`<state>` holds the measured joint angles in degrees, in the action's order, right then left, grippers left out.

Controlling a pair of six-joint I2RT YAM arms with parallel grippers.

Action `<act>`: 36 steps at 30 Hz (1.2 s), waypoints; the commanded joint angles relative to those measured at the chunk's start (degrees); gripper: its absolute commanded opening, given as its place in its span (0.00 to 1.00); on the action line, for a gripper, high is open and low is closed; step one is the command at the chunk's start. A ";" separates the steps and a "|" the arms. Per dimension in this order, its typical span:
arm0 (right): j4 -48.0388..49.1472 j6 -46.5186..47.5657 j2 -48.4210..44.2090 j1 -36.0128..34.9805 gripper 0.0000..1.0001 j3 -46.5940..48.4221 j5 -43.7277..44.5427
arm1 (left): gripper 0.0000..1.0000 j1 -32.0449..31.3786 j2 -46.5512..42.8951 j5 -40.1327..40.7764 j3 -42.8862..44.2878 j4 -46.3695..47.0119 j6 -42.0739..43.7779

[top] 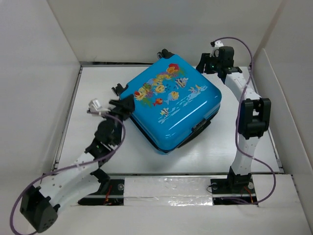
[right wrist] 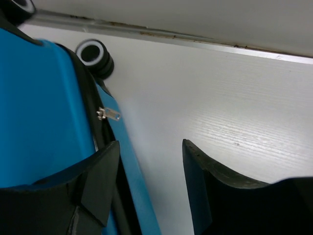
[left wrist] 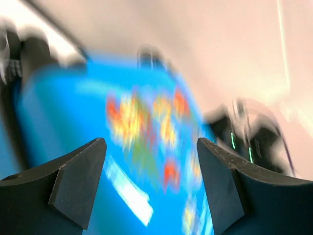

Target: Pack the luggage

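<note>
**Item:** luggage point(top: 171, 100), a blue fish-print case lying flat at mid-table point(top: 195, 156), lid down on its base, wheels toward the far wall.

**Left gripper** point(left wrist: 150, 144): fingers spread, nothing between them, at the case's left corner (view blurred).

**Right gripper** point(right wrist: 150, 144): fingers apart and empty, beside the far right edge, near the clear zip pull point(right wrist: 110, 114) and a wheel point(right wrist: 94, 53).

**Status, by judgement:** late stage. The lid is shut (contents unseen). Zipping the seam probably remains, though how far it is zipped cannot be made out.
</note>
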<state>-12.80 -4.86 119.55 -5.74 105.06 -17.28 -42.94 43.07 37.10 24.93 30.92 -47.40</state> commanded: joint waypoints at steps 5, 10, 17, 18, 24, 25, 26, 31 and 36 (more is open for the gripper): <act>9.80 -7.35 -22.65 -3.23 0.81 -14.68 -0.92 | 0.74 28.05 15.80 -24.25 14.00 4.05 -10.41; 21.22 -12.44 -35.06 -1.65 0.87 -34.07 0.58 | 0.87 39.22 27.75 -32.52 20.14 3.54 -16.32; 27.83 -13.07 -46.50 -1.65 0.87 -51.07 -2.23 | 0.99 45.14 42.09 -46.06 26.31 4.23 -17.29; 28.52 -12.98 -47.21 -1.65 0.87 -52.22 -2.84 | 0.99 45.14 44.19 -47.46 26.31 6.59 -16.94; 27.83 -11.92 -50.81 -2.79 0.87 -55.57 -3.90 | 0.99 46.89 51.66 -54.59 27.46 10.39 -18.52; 28.00 -11.92 -51.08 -2.79 0.87 -55.66 -3.90 | 0.99 46.89 51.94 -54.51 26.85 10.39 -18.61; 28.18 -11.92 -51.25 -2.79 0.87 -55.75 -3.90 | 0.99 46.89 52.20 -54.42 26.58 10.39 -18.35; 27.56 -11.92 -51.25 -3.31 0.87 -55.31 -3.99 | 0.99 46.89 53.52 -55.03 25.52 11.62 -18.17; 26.42 -11.84 -53.71 -4.01 0.87 -55.66 -3.64 | 0.90 46.89 54.49 -56.26 23.67 21.54 -21.94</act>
<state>13.63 -16.73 68.53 -8.38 49.93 -19.70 3.60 97.51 -16.95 49.23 42.63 -66.94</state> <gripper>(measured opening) 0.873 0.937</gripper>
